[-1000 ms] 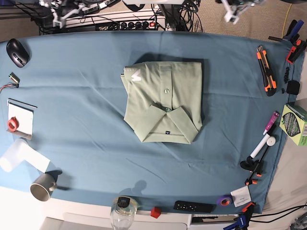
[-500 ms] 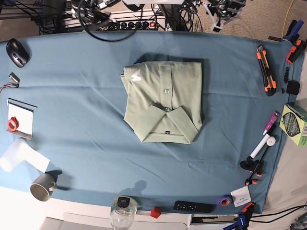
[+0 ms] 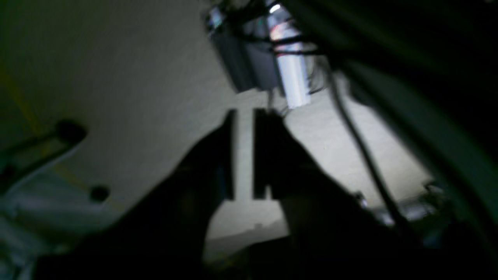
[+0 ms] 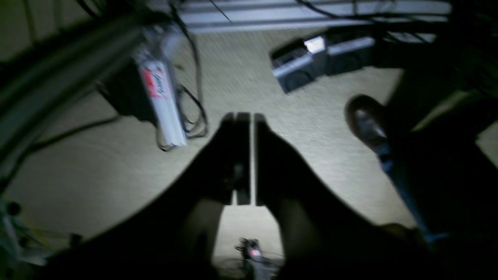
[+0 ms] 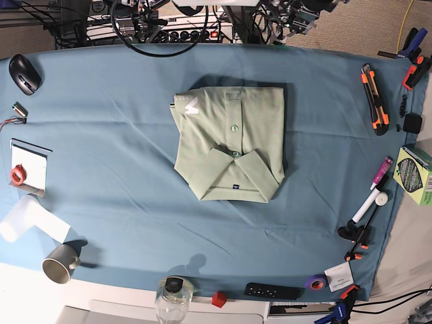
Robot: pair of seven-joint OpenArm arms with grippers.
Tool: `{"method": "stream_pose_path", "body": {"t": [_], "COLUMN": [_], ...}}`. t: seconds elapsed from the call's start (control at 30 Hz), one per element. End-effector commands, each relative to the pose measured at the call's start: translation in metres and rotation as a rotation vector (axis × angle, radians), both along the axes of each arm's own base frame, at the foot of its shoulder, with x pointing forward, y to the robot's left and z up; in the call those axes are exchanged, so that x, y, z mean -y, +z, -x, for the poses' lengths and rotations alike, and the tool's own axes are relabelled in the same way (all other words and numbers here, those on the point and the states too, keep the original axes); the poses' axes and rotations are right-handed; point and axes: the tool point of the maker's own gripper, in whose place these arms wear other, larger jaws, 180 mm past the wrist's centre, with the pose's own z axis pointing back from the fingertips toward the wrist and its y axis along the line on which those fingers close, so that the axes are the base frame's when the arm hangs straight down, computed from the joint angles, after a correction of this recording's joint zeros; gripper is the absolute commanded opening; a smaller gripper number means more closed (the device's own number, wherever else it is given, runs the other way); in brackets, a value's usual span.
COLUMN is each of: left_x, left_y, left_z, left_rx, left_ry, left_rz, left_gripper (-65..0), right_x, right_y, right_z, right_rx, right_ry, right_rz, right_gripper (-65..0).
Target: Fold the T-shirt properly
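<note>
Blue cloth [image 5: 101, 155] bears the folded T-shirt [image 5: 229, 143], mouse [image 5: 24, 73], mug [image 5: 61, 262]; both hands apart.

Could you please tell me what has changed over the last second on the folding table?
Both arms have drawn back behind the table's far edge; the left gripper and right gripper have closed, empty, and now face the floor. The T-shirt stayed put, folded with its collar showing on the blue cloth, and the tools around it have not moved.

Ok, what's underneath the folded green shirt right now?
The pale sage-green collared T-shirt lies folded flat on the blue table cloth, which shows on every side of it. Anything between its folded layers or under it is covered and cannot be seen.
</note>
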Motion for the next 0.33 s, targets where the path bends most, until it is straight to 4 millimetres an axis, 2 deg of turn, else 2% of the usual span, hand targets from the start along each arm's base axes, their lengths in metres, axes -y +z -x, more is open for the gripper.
{"method": "stream_pose_path", "body": {"t": [0.0,0.13,0.3], "left_x": [0.004,0.005,0.016], "left_y": [0.0,0.0,0.001], "left_z": [0.002,0.004,-0.002], "left_rx": [-0.006,-0.005,0.026], "left_ry": [-0.001,0.003,0.006], "left_rz": [0.003,-0.001,0.029], "left_gripper": [-65.0,-65.0,-65.0], "right_x": [0.002,0.008,0.018], "right_y": [0.001,0.001,0.002], "right_z": [-0.003,-0.003,-0.005], "right_rx": [-0.004,-0.014,-0.006], "right_ry": [0.021,0.074,0.073], "right_rz": [0.012,0.06,0.12], "right_gripper": [-65.0,-65.0,-65.0]}}
